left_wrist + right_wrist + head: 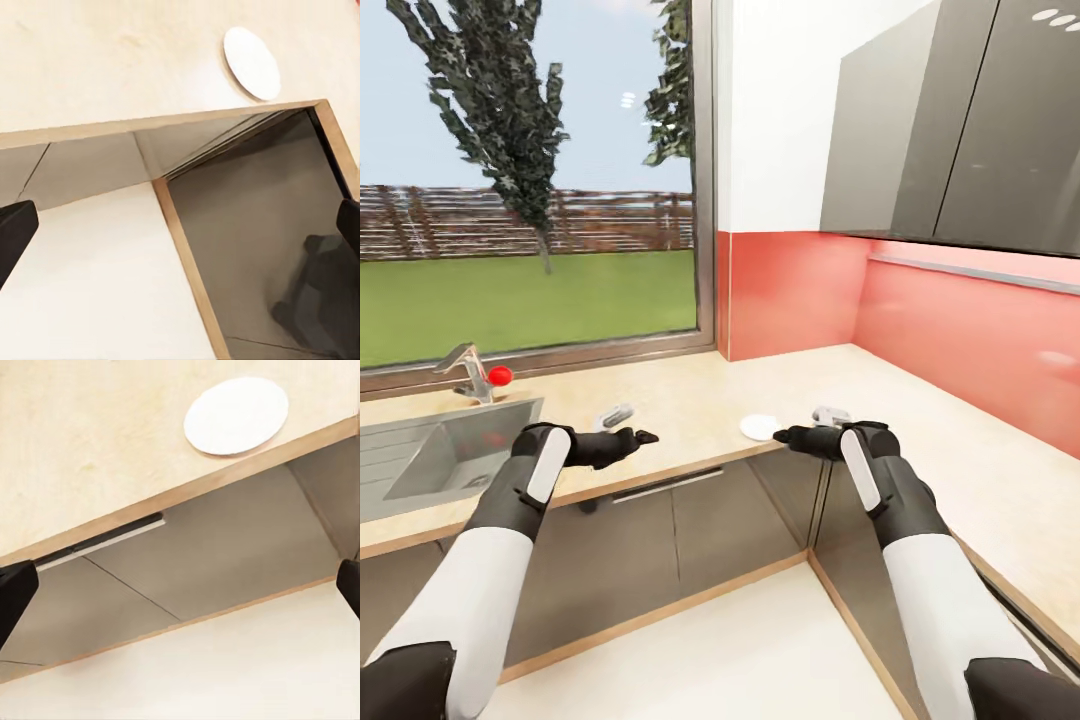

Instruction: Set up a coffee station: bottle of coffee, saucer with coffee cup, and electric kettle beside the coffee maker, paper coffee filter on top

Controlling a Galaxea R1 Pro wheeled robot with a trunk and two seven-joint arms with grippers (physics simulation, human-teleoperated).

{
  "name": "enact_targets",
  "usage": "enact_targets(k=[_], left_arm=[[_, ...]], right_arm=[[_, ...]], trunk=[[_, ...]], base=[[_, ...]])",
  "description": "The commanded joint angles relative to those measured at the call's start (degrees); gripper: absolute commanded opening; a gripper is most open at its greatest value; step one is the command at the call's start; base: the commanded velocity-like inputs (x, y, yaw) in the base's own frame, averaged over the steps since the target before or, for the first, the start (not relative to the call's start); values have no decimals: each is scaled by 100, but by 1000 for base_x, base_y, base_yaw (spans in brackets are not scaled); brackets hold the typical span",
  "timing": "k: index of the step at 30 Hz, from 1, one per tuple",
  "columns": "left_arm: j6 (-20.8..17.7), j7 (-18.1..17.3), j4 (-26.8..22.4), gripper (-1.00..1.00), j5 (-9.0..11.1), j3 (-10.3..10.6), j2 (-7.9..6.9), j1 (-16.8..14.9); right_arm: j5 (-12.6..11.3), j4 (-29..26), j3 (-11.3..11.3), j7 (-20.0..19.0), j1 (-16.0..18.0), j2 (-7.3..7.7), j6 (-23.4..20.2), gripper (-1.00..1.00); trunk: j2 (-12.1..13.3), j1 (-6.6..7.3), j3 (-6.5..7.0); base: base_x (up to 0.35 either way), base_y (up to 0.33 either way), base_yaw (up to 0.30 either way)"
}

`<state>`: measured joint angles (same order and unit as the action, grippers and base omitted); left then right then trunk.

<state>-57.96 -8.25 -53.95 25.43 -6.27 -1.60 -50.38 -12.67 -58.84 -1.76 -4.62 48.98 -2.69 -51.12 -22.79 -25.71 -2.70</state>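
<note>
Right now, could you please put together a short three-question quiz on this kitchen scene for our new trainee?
1. True or false: the saucer lies on the kitchen countertop near its front edge.
2. Which thing stands at the window behind the sink? A) a faucet with a red knob B) a green bottle C) a toaster
3. Fill in: the left gripper and the right gripper both hold ______.

Key: 1 true; 2 A; 3 nothing. In both wrist views the dark fingertips stand wide apart with only counter, cabinet fronts and floor between them.
</note>
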Motion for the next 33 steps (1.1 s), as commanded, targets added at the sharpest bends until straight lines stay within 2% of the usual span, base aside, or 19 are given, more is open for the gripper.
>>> enact_targets(k=[1,22,29,33], left_arm=[[-24,-62,-2,100,-57,-14,0,-5],[-31,-63,6,100,-31,21,24,1],[-31,-63,7,100,-21,21,17,2],[-31,-68,12,100,-16,21,12,2]], right_arm=[[37,12,-18,-47,6,-8,-28,100],[37,171,1,-56,-35,-41,-29,100],[37,239,236,-65,-38,-55,-29,100],[37,314,279,-65,-38,-55,-29,100]], trunk=[[-13,-7,-13],[-13,-7,-13],[-13,-7,-13],[-13,-7,-13]], base=[[293,-129,0],[298,-155,0],[336,18,0],[337,91,0]])
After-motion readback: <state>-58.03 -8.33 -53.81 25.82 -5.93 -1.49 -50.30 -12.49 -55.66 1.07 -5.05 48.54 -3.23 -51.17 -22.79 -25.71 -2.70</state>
